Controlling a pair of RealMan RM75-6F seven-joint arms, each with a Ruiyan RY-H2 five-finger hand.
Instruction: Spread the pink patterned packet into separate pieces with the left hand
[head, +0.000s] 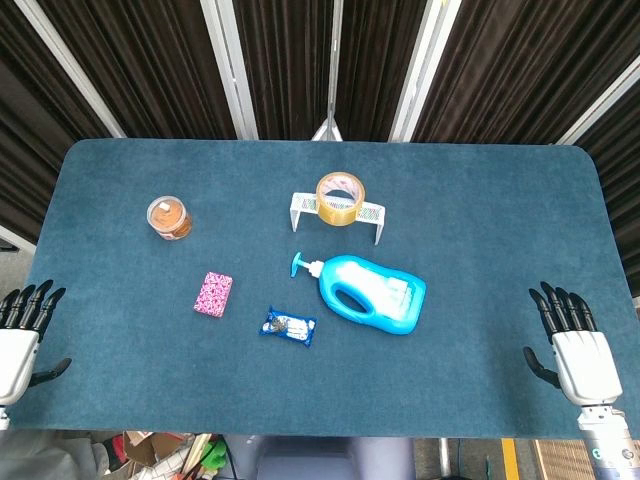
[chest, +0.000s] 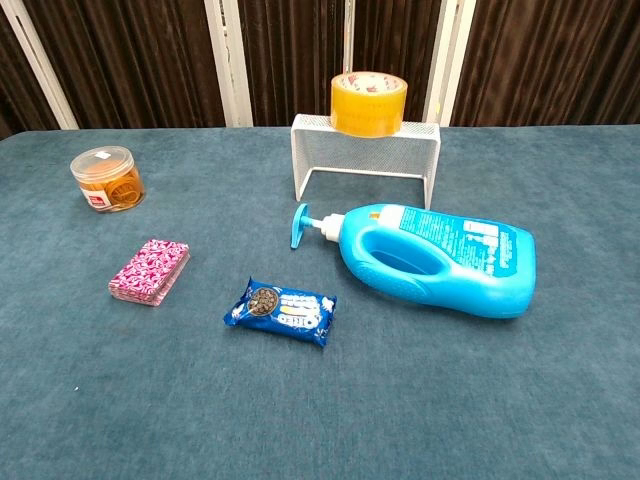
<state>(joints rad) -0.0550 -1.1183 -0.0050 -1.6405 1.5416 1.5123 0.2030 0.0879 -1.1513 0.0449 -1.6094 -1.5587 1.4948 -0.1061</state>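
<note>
my left hand (head: 18, 335): fingers spread, holding nothing, well apart from the pink patterned packet (head: 212, 294)
my right hand (head: 575, 350): fingers spread, empty

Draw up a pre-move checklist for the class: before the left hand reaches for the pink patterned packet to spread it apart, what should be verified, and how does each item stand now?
1. Left hand free and open: ok, fingers apart, holding nothing, at the table's near left edge.
2. Pink patterned packet located and lying flat: ok, one compact stack.
3. Path from left hand to packet clear: ok, only bare table between them.
4. Room to spread the pieces: ok, though the blue snack packet lies to its right and the small jar behind it.
5. Right hand out of the way: ok, open at the far right edge.
6. Packet sealed or loose: cannot tell.
</note>
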